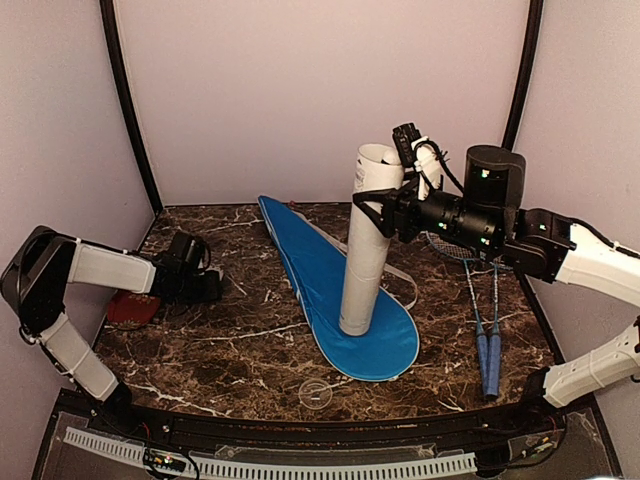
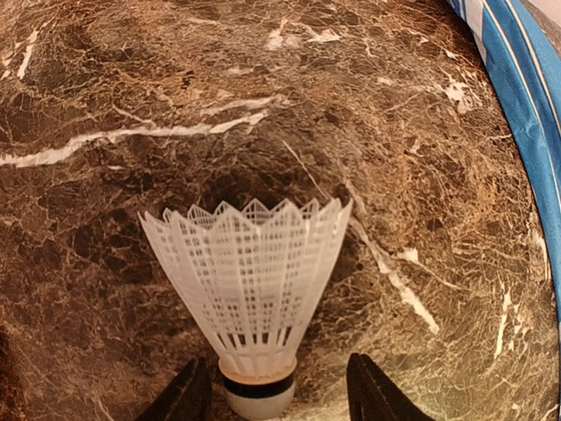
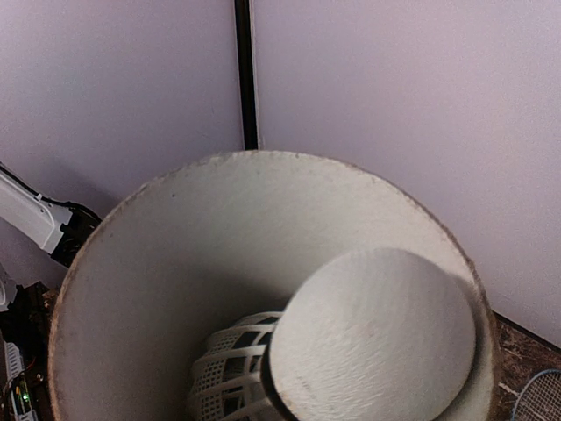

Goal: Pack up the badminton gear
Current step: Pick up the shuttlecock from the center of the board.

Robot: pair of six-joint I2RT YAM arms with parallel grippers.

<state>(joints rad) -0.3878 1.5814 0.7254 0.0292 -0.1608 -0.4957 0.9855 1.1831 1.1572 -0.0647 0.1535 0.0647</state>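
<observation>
At the left of the overhead view my left arm is folded low over the desk (image 1: pixel 240 350), forearm level, with the left end effector (image 1: pixel 205 285) just right of the small red object (image 1: pixel 132 307). On its wrist camera, a white plastic shuttlecock (image 2: pixel 250 289) points its cork at the bottom of the frame and its skirt at the top. The fingers (image 2: pixel 186 396) stand either side of the cork, partly open, with a gap on the right and no grip yet.

At centre, the blue racket cover (image 1: pixel 330 290) lies flat, running from upper left to its wide end at lower right. The long white tube (image 1: pixel 365 260) stands on it nearly upright, mouth up. The right arm reaches in level from the right, its right end effector (image 1: pixel 385 215) clamped round the tube's upper part. Inside the mouth sits a second shuttlecock (image 3: pixel 368 333), cork up.

At right, two rackets (image 1: pixel 487 330) lie side by side, blue handles towards the frame's bottom.
</observation>
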